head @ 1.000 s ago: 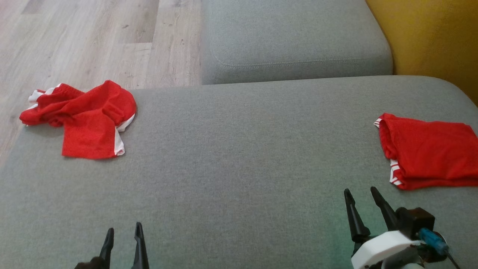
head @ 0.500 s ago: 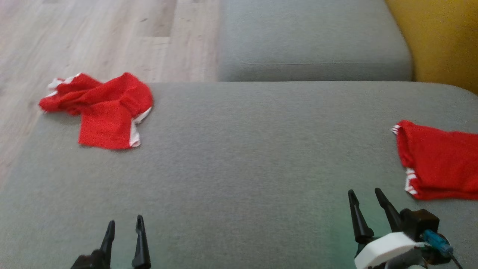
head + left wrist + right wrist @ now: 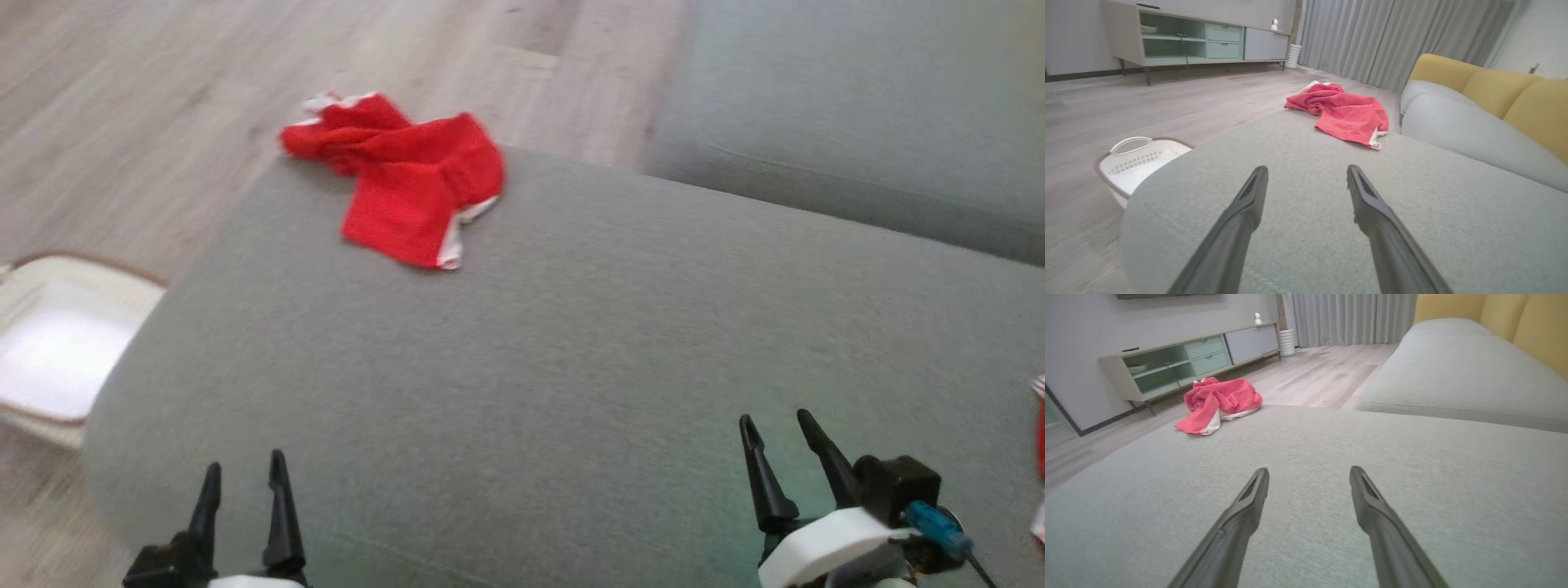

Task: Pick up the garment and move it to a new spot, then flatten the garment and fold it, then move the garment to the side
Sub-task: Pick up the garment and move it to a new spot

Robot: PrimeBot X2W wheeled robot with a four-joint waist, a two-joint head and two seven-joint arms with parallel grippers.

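Note:
A crumpled red garment [image 3: 404, 180] with white trim lies at the far left corner of the grey sofa seat [image 3: 571, 343]. It appears far ahead in the left wrist view as the garment [image 3: 1345, 111] and at the upper left in the right wrist view as the garment [image 3: 1218, 402]. My left gripper [image 3: 243, 480] hangs open and empty at the seat's near edge. Well apart from the cloth, my right gripper [image 3: 775, 437] is open at the lower right, holding nothing. A sliver of a second red garment [image 3: 1040, 433] shows at the right edge.
A white laundry basket [image 3: 57, 343] stands on the wooden floor left of the seat, seen as the basket [image 3: 1137, 161] from the left wrist. A second grey cushion [image 3: 857, 122] lies behind. Yellow back cushions [image 3: 1502, 94] and a low cabinet [image 3: 1200, 38] stand beyond.
The head camera has turned left: the crumpled garment now sits nearer the picture's middle, the folded red garment has slid almost out at the right, and the basket has come into view.

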